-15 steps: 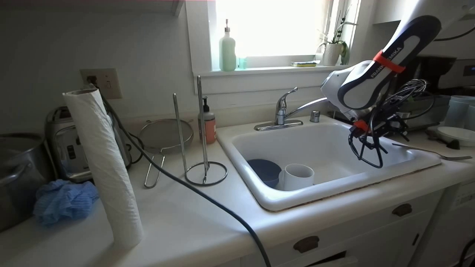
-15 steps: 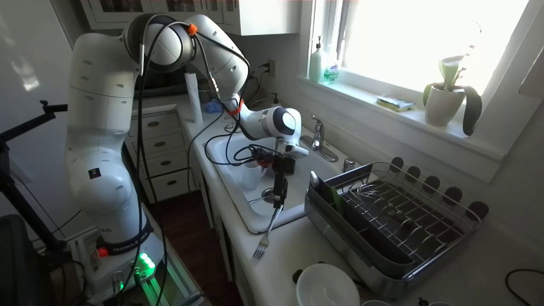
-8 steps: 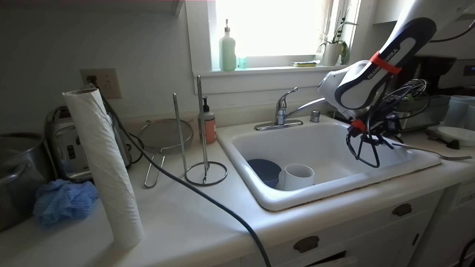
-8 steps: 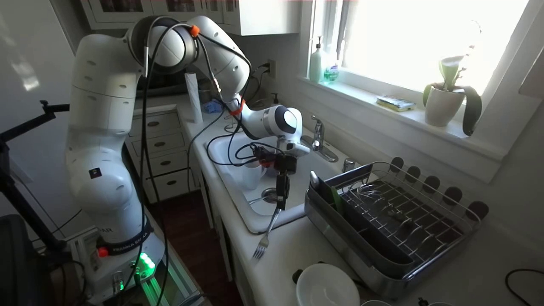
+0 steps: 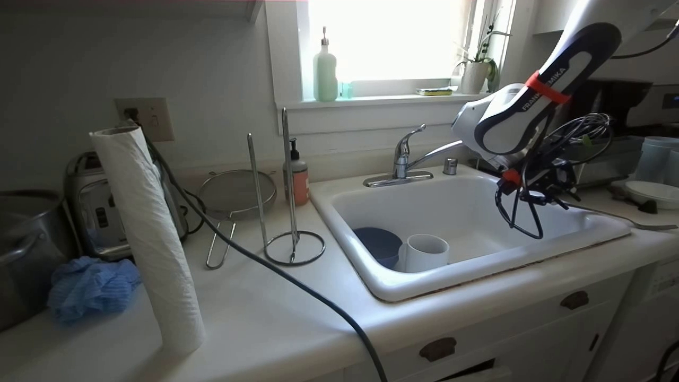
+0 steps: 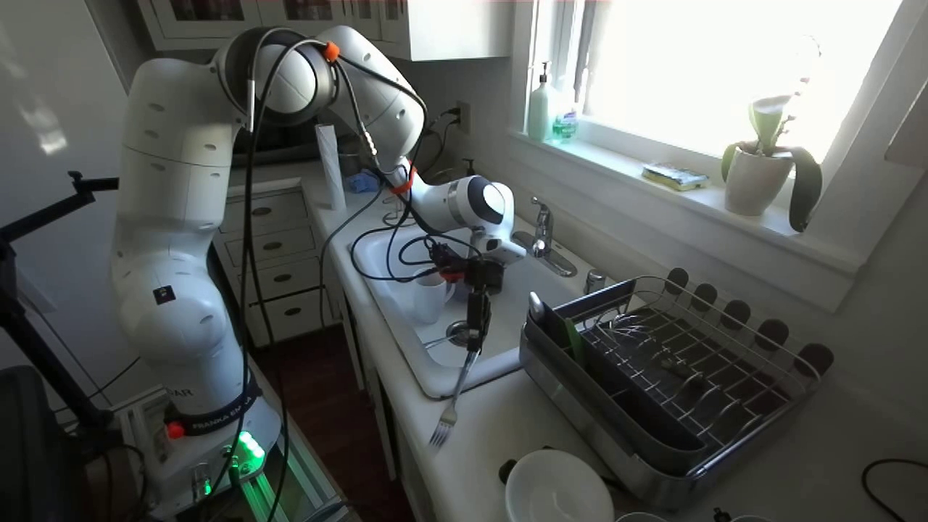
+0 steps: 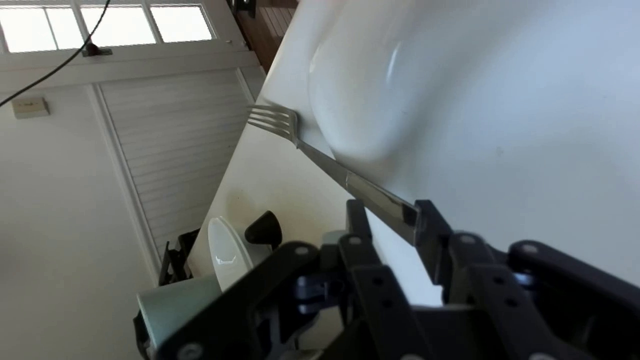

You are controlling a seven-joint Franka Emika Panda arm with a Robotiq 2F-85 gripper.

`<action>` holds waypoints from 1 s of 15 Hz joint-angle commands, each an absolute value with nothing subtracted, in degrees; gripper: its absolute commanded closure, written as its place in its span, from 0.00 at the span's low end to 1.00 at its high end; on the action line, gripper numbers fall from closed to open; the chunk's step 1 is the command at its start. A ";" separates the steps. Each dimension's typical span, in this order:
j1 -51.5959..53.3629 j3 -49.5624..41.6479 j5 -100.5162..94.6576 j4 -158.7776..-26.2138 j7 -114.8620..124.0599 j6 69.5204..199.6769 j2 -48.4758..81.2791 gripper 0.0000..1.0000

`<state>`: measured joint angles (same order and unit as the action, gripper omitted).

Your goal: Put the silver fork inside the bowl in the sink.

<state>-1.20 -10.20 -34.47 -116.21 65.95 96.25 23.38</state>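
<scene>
In an ext. view, L to R: dk blue bowl (image 5: 377, 241) in sink (image 5: 395, 284), white mug (image 5: 427, 254) just beside it; gripper (image 7: 391, 212) over basin's R end — wrist view: fingers slightly apart, handle end of silver fork (image 7: 326, 164) btwn tips, can't tell if pinched — tines farther R, over counter (image 5: 650, 239) past rim.

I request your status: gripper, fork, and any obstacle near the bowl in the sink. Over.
Gripper at handle end of fork, firm hold unconfirmed. Fork partly over counter, outside bowl. Mug beside bowl, possibly in the way.
</scene>
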 commanded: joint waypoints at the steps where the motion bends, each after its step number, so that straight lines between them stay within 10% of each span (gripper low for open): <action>1: -1.11 -10.15 -35.03 -114.66 66.23 94.47 24.78 0.72; 6: -1.36 -10.18 -34.86 -114.39 65.88 94.96 25.33 1.00; 15: -0.55 -10.02 -35.67 -115.37 66.46 91.42 21.79 0.98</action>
